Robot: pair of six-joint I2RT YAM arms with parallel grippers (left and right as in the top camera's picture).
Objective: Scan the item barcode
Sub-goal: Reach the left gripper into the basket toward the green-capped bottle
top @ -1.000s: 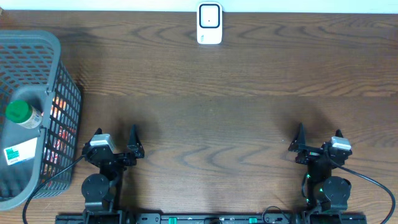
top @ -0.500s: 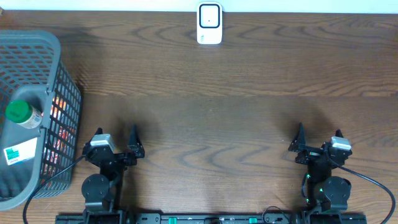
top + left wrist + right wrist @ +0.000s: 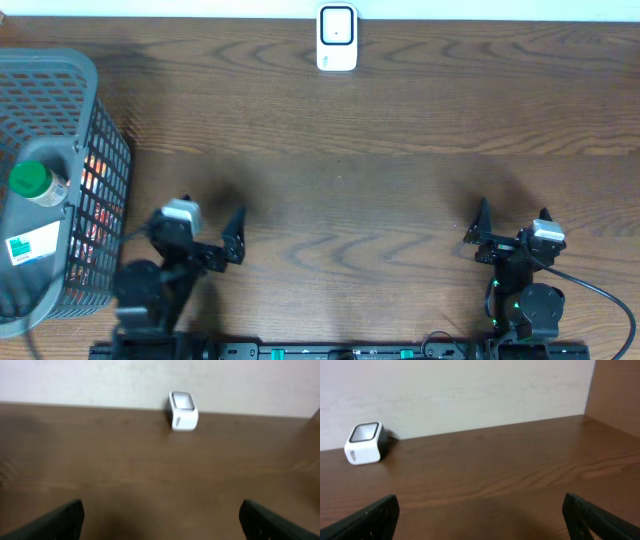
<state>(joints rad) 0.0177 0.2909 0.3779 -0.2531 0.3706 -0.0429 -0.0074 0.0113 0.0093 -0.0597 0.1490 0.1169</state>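
One gray mesh basket stood on the table. Inside it lay one bottle with a green cap and one flat pack with a white label. Something orange-red showed through the mesh, possibly a third item. One white scanner stood well right of the basket, against the wall. Two grippers counted. Left gripper sat just beside the basket, fingers spread wide and empty. Right gripper sat far from the basket, equally wide and empty.
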